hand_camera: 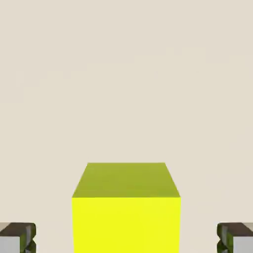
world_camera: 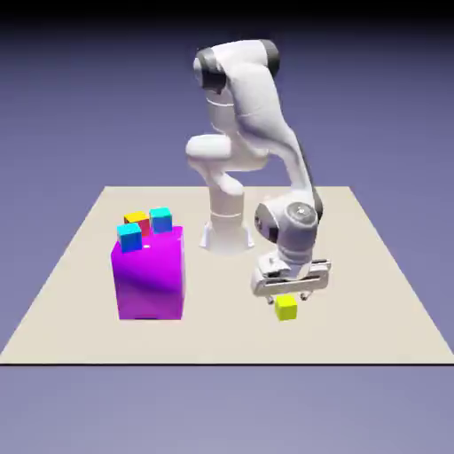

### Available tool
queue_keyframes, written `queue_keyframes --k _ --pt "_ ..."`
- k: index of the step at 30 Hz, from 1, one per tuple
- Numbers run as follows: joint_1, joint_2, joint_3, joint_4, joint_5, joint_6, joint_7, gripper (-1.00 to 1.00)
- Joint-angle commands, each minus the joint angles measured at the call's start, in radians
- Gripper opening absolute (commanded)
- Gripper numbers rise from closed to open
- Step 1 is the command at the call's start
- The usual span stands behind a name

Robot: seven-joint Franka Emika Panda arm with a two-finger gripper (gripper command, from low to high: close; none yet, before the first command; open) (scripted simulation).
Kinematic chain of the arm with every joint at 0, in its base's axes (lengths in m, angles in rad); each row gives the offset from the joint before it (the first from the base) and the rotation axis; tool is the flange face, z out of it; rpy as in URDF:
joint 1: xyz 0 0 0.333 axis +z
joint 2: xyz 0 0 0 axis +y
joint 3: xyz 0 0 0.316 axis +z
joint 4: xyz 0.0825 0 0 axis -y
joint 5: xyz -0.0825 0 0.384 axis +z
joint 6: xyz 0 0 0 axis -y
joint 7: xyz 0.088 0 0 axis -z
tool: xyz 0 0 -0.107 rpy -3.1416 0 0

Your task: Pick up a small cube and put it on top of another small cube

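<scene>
Yellow cube (hand_camera: 126,222) between open claw's (hand_camera: 126,242) tips, touching neither.

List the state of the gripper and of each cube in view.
Gripper: open, above the yellow cube, not holding it.
Yellow cube: upright on the table, between the spread fingertips in the hand view.
Two blue cubes and a red-and-yellow one: not held.

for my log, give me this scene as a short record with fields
gripper: white two-finger gripper, open, above the cube
cube below gripper: small yellow cube, on the table, not gripped
large block: glossy magenta block, at the exterior view's left
other cubes: two small cyan cubes and a red-and-yellow one, by the block's top
surface: plain beige table
</scene>
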Motion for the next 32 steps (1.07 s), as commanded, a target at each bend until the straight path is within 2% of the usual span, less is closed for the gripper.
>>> queue_keyframes --k 1,8,24,29,30,32 --pt "0.000 0.000 0.000 0.000 0.000 0.000 0.000 -1.00" --pt "-0.124 -0.215 0.133 -0.006 0.166 -0.196 -0.096 -1.00" --pt "-0.641 -0.677 -0.377 0.241 0.405 -0.805 0.591 -1.00" --pt "-0.631 -0.620 -0.367 0.120 0.427 -0.626 0.575 -1.00" --pt "-0.631 -0.620 -0.367 0.120 0.427 -0.626 0.575 1.00" --pt "-0.633 -0.634 -0.369 0.149 0.421 -0.670 0.579 1.00"
